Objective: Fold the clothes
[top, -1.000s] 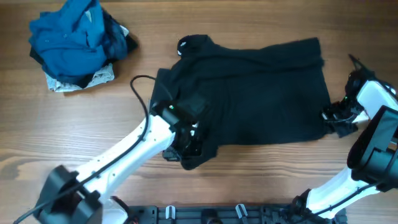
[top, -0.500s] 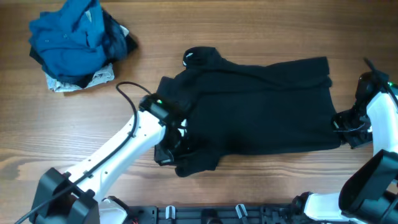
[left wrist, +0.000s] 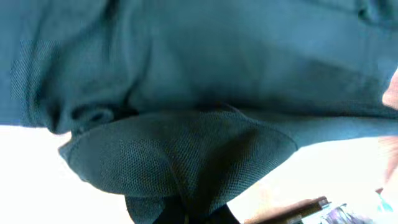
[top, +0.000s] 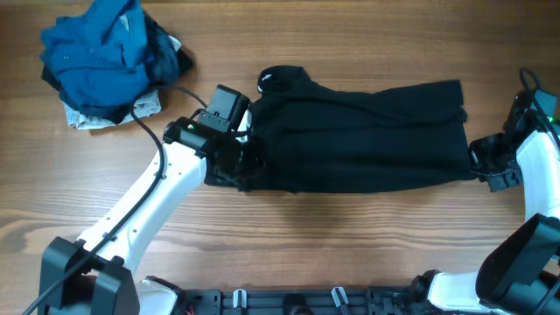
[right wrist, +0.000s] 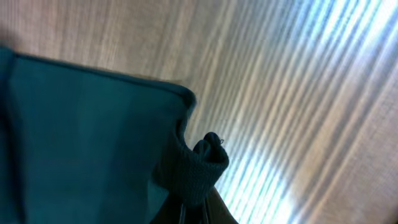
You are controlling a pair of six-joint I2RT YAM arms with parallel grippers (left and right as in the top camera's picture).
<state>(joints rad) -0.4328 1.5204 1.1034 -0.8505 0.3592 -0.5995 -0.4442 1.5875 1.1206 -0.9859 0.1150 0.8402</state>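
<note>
A black shirt [top: 359,136] lies stretched across the middle of the wooden table, its collar [top: 278,79] at the upper left. My left gripper [top: 238,164] is shut on the shirt's left edge; the left wrist view shows a fold of the cloth [left wrist: 186,162] bunched over the jaws. My right gripper [top: 479,163] is shut on the shirt's right edge; the right wrist view shows a pinched hem [right wrist: 196,165] above the jaws. The cloth is pulled taut between both grippers.
A pile of blue and dark clothes [top: 105,57] sits at the back left corner over a pale patterned piece [top: 140,109]. The left arm's cable [top: 171,92] loops near that pile. A black rail [top: 297,302] runs along the front edge.
My left gripper has moved up and to the left with the shirt's edge, and my right gripper has pulled to the right. The shirt's front part has been drawn up, leaving a narrower band.
</note>
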